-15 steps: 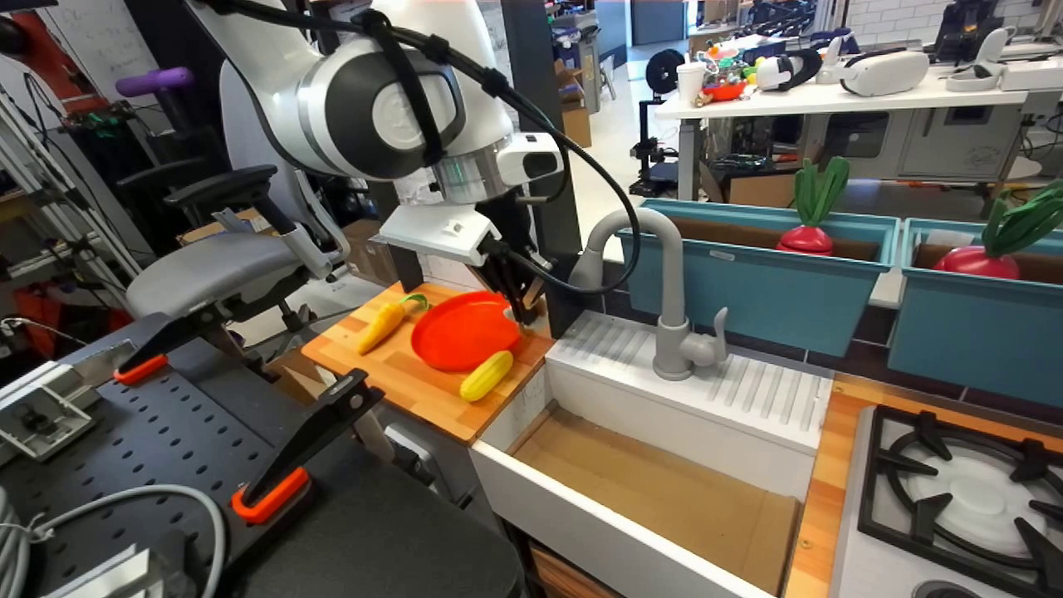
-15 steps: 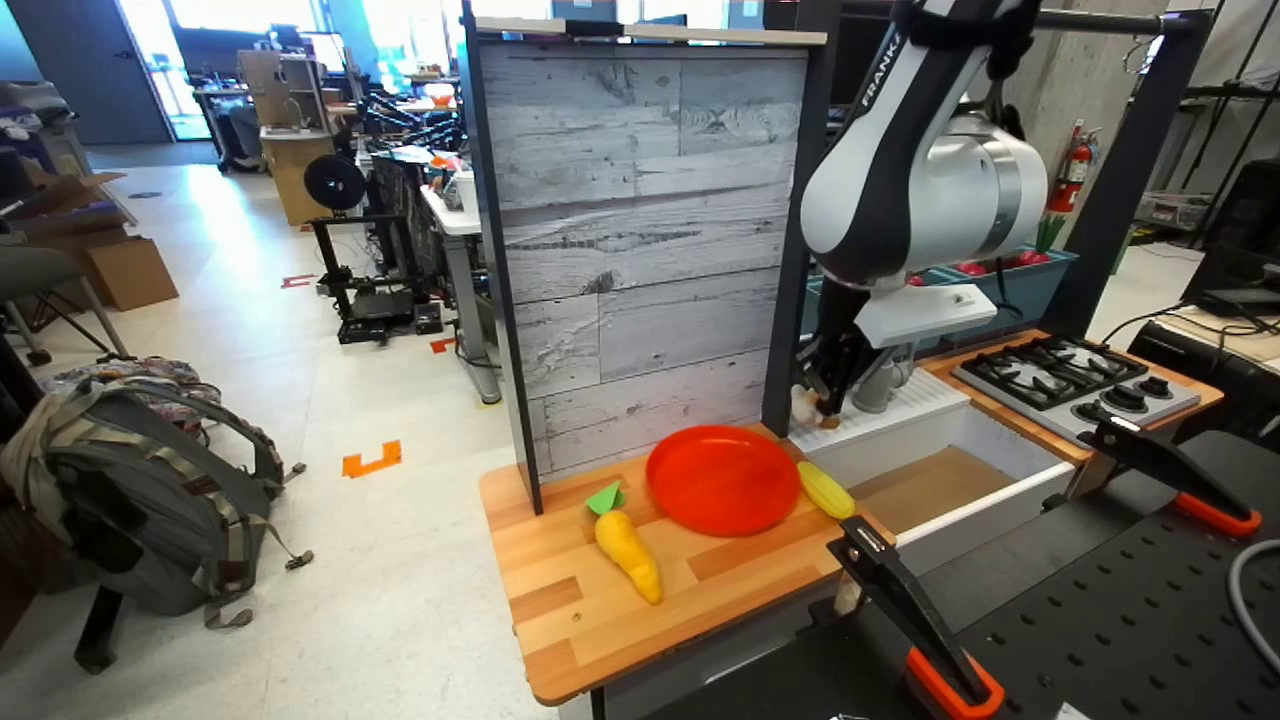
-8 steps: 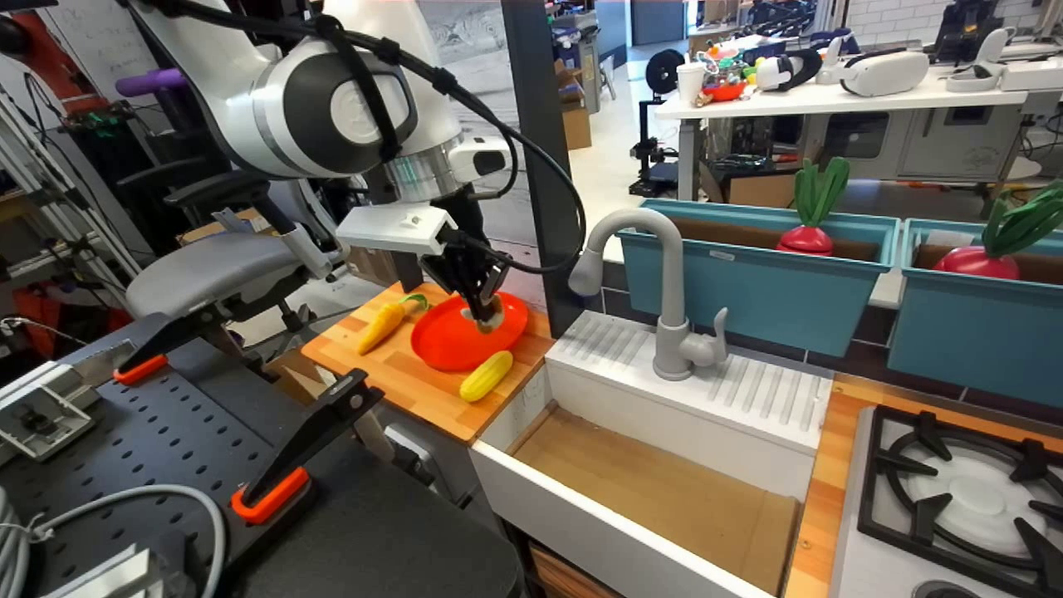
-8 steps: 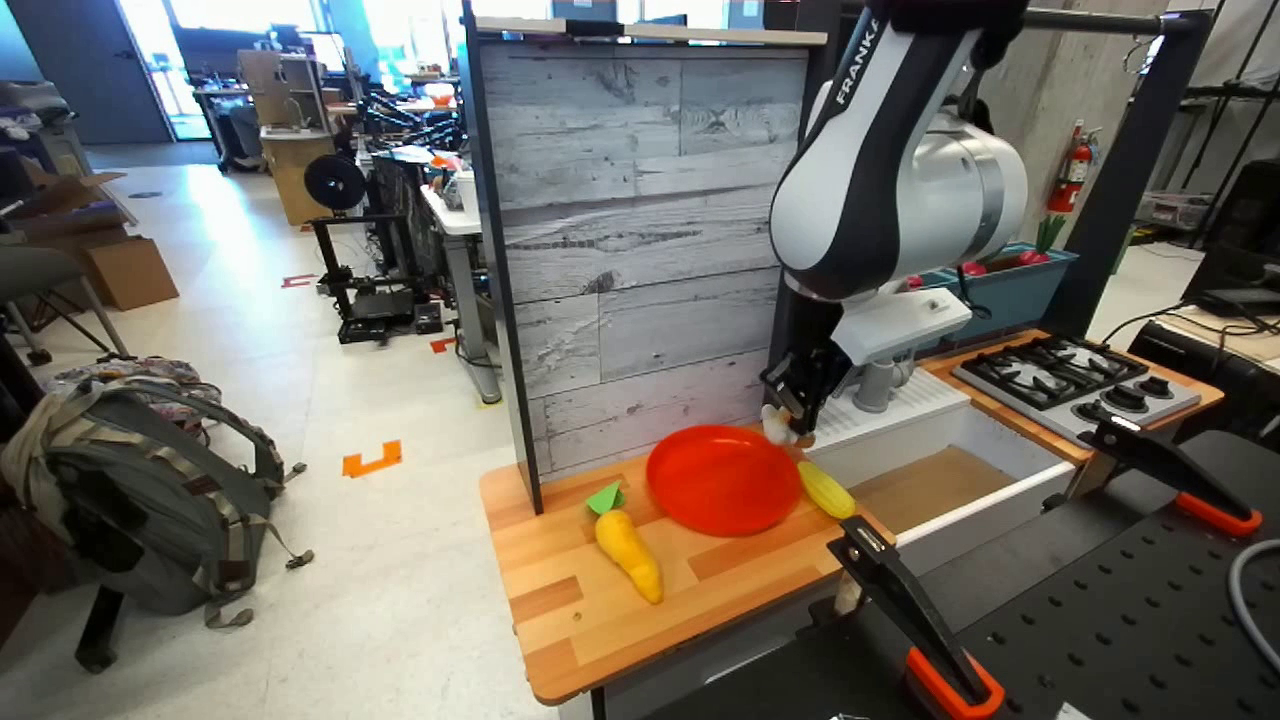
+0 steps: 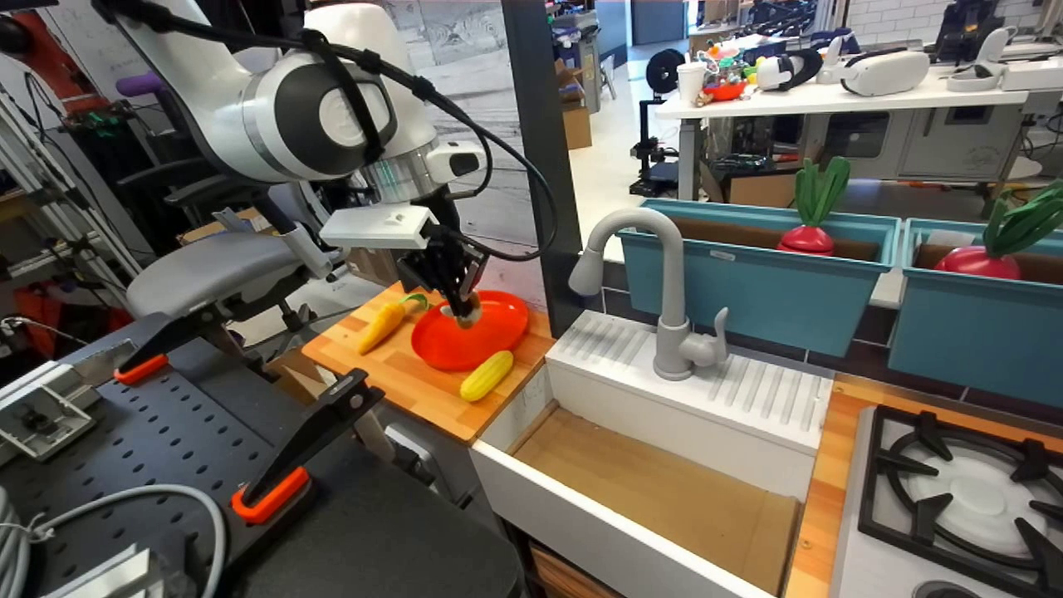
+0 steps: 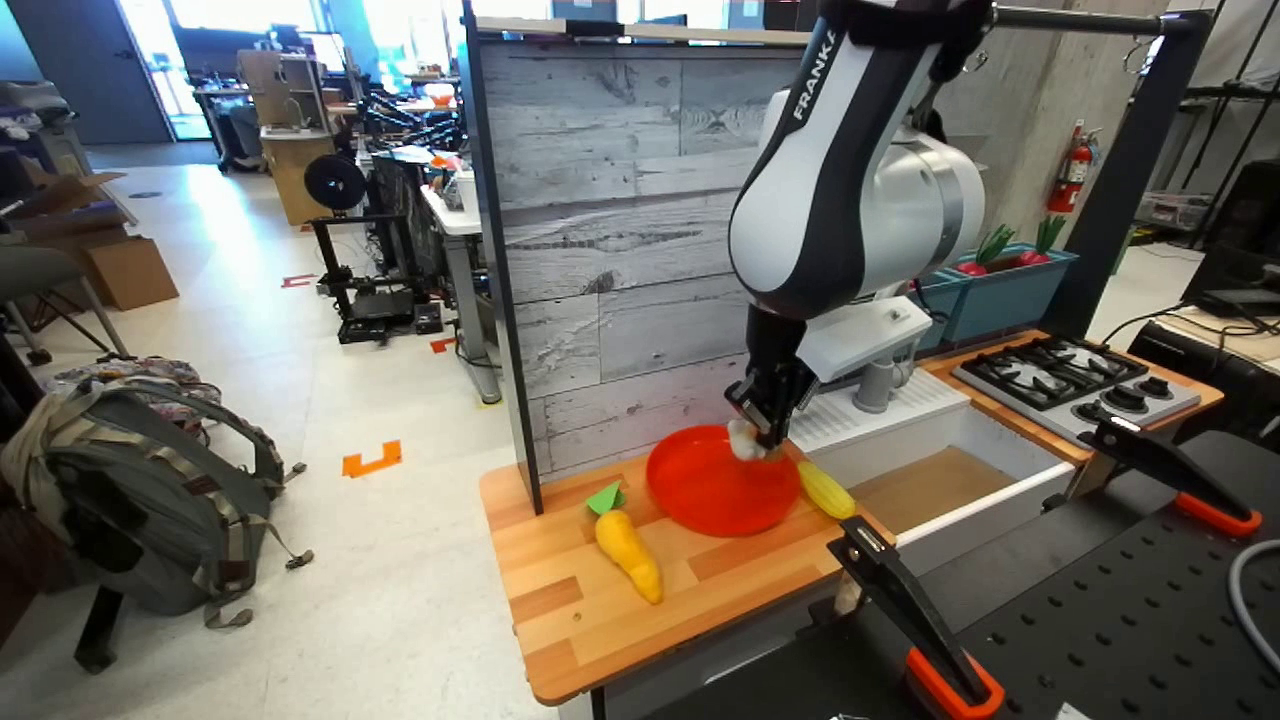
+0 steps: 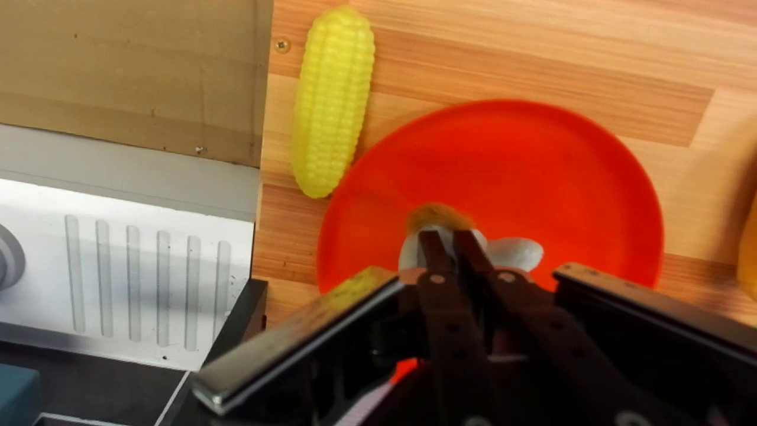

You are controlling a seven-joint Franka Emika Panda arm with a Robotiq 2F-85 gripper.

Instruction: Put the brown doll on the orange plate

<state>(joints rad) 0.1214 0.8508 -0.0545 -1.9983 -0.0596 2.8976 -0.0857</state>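
Brown doll pinched by gripper over orange plate; likely light, soft, squashable; best gripped mid-body, not by white part at right in wrist view.

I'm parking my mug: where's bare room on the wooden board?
Bare board: between the toy carrot, corn and near edge, and past the carrot, away from the sink. Crowded: the orange plate, corn beside it, the gripper holding the doll over it.

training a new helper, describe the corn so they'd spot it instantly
Find the white sink, then the wooden board adjoining it. Beside the plate, near the sink, lies the corn: yellow, bumpy, without the green top of the other yellow toy.
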